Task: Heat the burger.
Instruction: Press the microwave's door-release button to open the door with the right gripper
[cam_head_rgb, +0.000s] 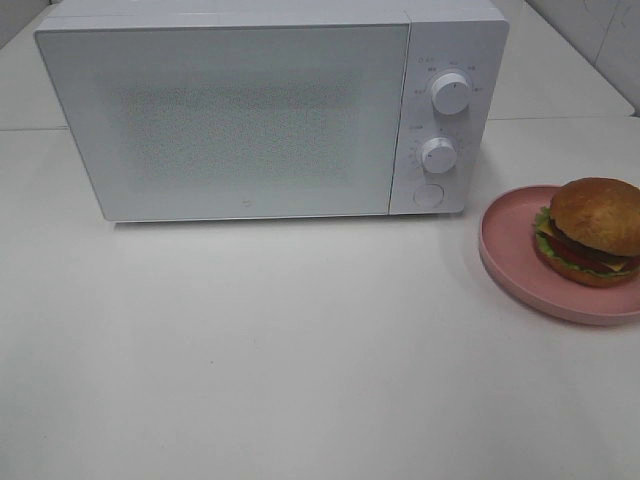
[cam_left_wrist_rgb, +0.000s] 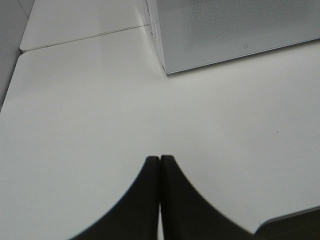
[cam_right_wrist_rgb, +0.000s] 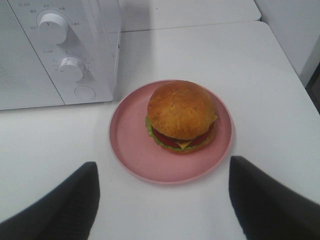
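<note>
The burger (cam_head_rgb: 593, 231) with its golden bun, lettuce, cheese and tomato sits on a pink plate (cam_head_rgb: 510, 240) at the right of the table, beside the white microwave (cam_head_rgb: 250, 115), whose door is closed. In the right wrist view the burger (cam_right_wrist_rgb: 182, 116) lies on the plate (cam_right_wrist_rgb: 131, 140) ahead of my right gripper (cam_right_wrist_rgb: 162, 192), which is open with its dark fingers (cam_right_wrist_rgb: 75, 200) spread wide on either side, short of the plate. My left gripper (cam_left_wrist_rgb: 160, 165) is shut with nothing in it, over bare table near the microwave's (cam_left_wrist_rgb: 235, 30) front left corner. Neither gripper shows in the high view.
The microwave has two white knobs (cam_head_rgb: 451, 93) and a round button (cam_head_rgb: 429, 195) on its right panel. A seam between table tops (cam_left_wrist_rgb: 85, 37) runs behind the microwave. The table's right edge (cam_right_wrist_rgb: 300, 85) lies beyond the plate.
</note>
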